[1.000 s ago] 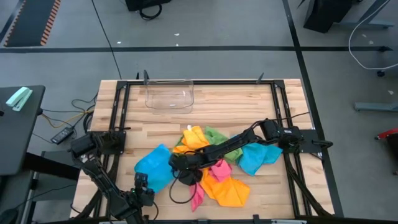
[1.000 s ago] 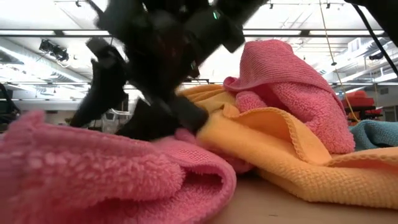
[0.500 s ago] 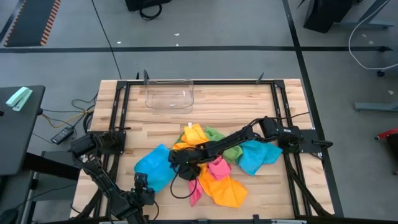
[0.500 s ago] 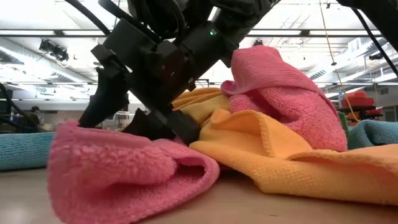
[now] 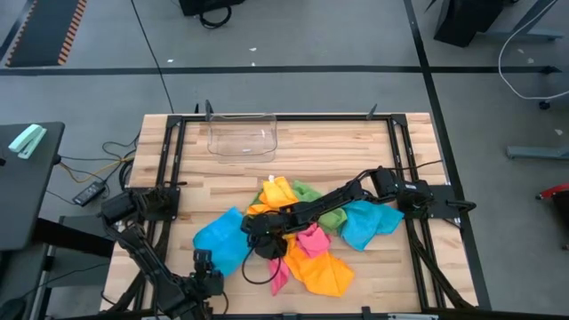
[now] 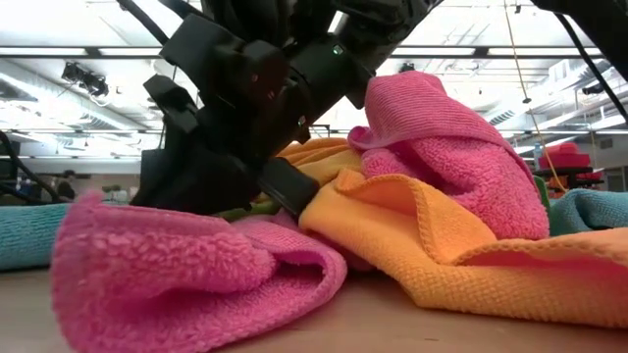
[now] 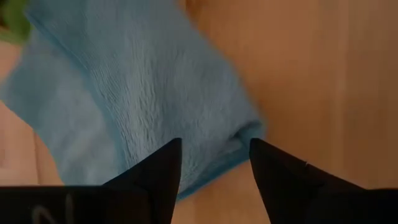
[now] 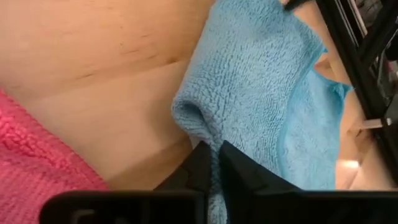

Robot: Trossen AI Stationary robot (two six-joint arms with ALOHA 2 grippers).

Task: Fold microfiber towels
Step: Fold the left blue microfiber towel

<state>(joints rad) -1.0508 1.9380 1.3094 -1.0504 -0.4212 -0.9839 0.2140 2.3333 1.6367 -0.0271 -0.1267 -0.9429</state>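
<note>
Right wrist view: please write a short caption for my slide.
Right gripper shut on the blue towel, pinching its edge above the wooden table.

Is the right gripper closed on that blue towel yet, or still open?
Shut. In its wrist view the right gripper has its fingers pressed together, pinching a raised fold of the blue towel.

Green towel (image 5: 313,194) mostly buried.

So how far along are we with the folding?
Nothing looks folded: the left blue towel lies beside a crumpled heap of the others. In hand: the right gripper has its jaws pinched on an edge of the left blue towel, and the left gripper hovers open over that towel's corner. Left: every fold.
</note>
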